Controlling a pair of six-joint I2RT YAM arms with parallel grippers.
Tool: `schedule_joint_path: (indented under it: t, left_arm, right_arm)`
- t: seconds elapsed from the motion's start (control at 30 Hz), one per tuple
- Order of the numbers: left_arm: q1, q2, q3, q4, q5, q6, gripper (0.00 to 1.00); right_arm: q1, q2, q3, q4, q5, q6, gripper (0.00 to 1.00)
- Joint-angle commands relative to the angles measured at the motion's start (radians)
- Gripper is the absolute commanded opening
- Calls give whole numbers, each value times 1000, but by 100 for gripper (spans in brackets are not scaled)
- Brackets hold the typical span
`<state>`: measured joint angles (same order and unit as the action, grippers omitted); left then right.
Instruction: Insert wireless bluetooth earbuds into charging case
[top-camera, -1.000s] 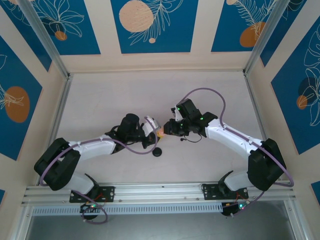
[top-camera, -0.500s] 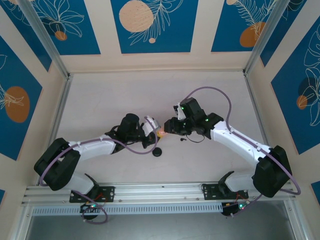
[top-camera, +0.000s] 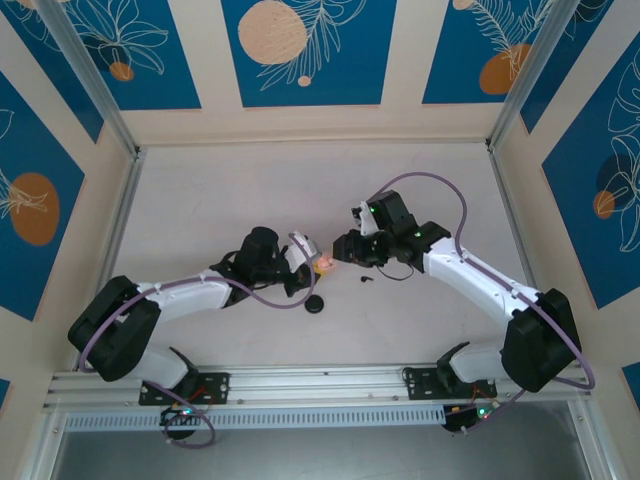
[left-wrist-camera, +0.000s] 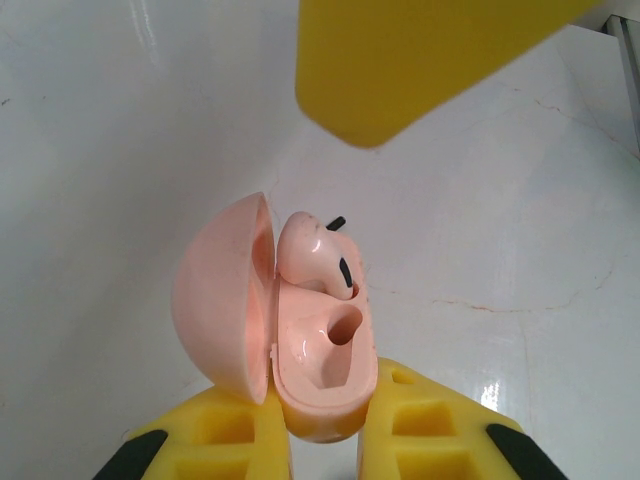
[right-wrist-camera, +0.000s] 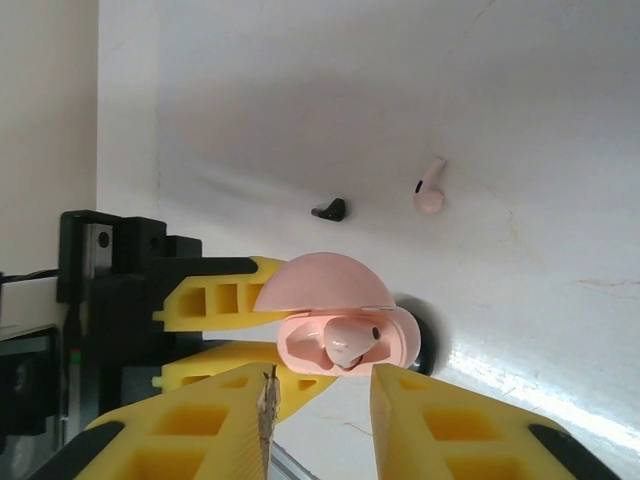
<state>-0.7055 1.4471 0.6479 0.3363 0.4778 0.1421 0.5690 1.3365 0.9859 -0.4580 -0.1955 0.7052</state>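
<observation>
The wireless bluetooth earbuds are split up: one pale pink earbud (left-wrist-camera: 315, 255) sits in the far socket of the open pink charging case (left-wrist-camera: 322, 375), apparently tilted and standing proud rather than fully down, while the socket beside it is empty. On the left, the left claw (left-wrist-camera: 325, 435) is clamped on the base of the case and holds it above the desk (top-camera: 220, 200) near the middle, lid swung open to one side. Just right of it, the right claw (right-wrist-camera: 320, 400) hovers close to the case with its jaws a little apart and nothing between them. A second pink earbud (right-wrist-camera: 430, 187) and a black earbud (right-wrist-camera: 330, 210) lie loose on the desk, apart from the case, and a black round case (top-camera: 316, 304) sits nearer, just below the pink one. The likely trouble is the perched earbud: a push off its axis could flip it out or twist the case in its grip, and shutting the lid over it could jam. The loose pink bud is tiny and may skid on the smooth desk when pinched.
</observation>
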Motion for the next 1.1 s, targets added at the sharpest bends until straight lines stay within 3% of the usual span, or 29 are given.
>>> schedule_joint_path:
  t: [0.0, 0.6, 0.83, 1.07]
  left_arm:
    - [-14, -25, 19, 32, 26, 28, 10]
    - [-14, -44, 17, 18, 18, 32, 9]
    - [-14, -38, 6, 39, 13, 28, 9]
    - [-14, -14, 7, 61, -21, -5, 9]
  right_arm:
    - [-1, 21, 5, -12, -32, -21, 32]
    - [-4, 62, -2, -32, -13, -32, 33]
    - [-17, 1, -19, 31, -78, -54, 35]
    - [-95, -53, -31, 36, -207, -74, 35]
